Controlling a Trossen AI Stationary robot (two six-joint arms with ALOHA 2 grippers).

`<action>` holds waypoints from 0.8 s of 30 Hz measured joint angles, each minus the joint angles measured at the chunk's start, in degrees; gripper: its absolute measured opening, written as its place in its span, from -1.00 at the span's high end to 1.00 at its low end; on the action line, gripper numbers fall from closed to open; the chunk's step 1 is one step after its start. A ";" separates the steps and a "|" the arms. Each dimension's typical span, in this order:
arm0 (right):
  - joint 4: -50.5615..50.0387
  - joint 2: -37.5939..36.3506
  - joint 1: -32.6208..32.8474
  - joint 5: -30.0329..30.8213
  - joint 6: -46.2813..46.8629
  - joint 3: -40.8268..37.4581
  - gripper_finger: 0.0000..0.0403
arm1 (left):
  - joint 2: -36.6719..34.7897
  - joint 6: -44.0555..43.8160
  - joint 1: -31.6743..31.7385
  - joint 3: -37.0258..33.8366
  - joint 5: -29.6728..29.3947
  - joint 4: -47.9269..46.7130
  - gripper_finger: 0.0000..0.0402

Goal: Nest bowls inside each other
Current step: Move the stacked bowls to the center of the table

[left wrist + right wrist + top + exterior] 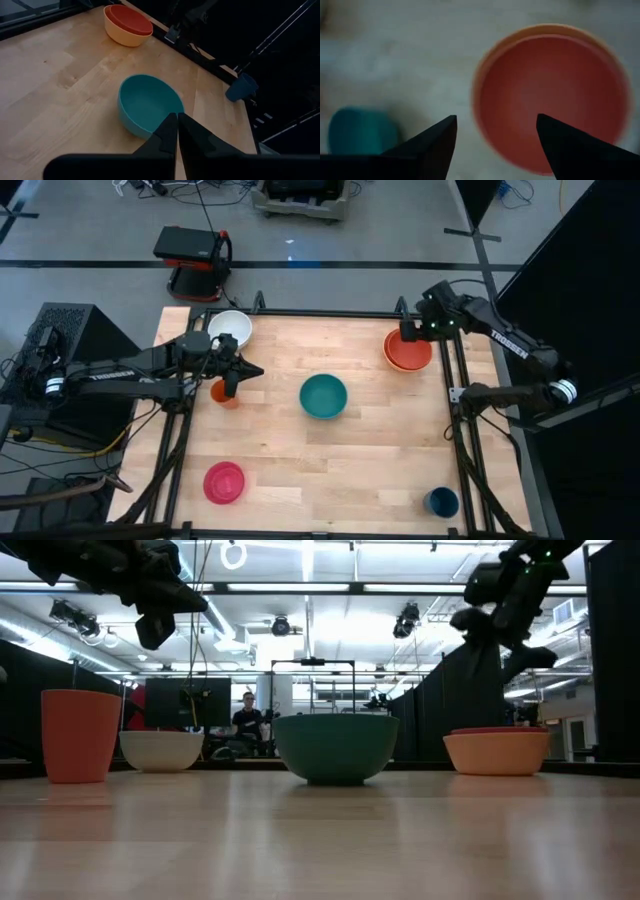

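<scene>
The right pincer [495, 137] (part open, holding nothing) hangs over the red-orange bowl [555, 100] nested in the light orange bowl [392, 362].

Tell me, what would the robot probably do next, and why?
Probably lower the right tool and grip the red-orange bowl's rim. Its fingers are open above the red-orange bowl, which already sits nested in the light orange bowl. The teal bowl sits alone mid-table, the nearest bowl to that pair.

A grey floor [400, 240] crossed by dark tape lines is seen, with black curtains [445, 700] and bright ceiling lights [310, 560] beyond.
</scene>
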 joint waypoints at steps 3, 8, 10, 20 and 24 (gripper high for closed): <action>0.28 -0.04 4.36 0.52 -2.31 0.00 -0.20 | 0.02 0.00 0.00 0.00 -0.02 0.02 1.00; 0.12 2.26 9.78 4.72 -4.28 0.00 -0.17 | 0.02 -0.02 0.00 0.00 -0.02 0.02 1.00; -0.07 3.82 10.85 5.41 -4.32 0.00 -0.17 | 0.02 -0.04 0.00 0.00 -0.02 0.02 1.00; -0.99 11.60 16.25 8.85 -4.52 0.00 -0.16 | 0.02 -0.16 0.00 0.00 -0.02 0.00 1.00; -1.27 14.74 18.00 10.14 -4.56 0.00 -0.16 | 0.02 -0.20 0.00 0.00 -0.02 0.00 1.00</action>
